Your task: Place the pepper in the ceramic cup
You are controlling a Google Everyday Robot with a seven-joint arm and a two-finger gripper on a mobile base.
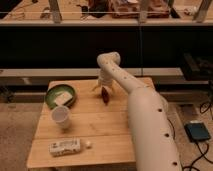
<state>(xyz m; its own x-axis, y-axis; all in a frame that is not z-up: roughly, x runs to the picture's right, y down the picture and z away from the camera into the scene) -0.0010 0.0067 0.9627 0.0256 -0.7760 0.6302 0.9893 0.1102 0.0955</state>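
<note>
The gripper (102, 86) hung over the far side of the wooden table (115, 142), at about 12 o'clock from its centre. Whether it was clenched or released could not be told. The pepper (105, 95) lay just beneath it, touching or nearly so. The ceramic cup (61, 118) stood upright at 9 o'clock, well apart from the pepper. A green dish (52, 94) sat at 10 o'clock and a bottle (65, 146) lay at 8 o'clock.

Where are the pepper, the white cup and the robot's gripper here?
pepper (105, 95): camera view, middle of its dark red body.
ceramic cup (60, 119): camera view, its white side wall.
gripper (102, 86): camera view, its tip, at the pepper's far end.
</note>
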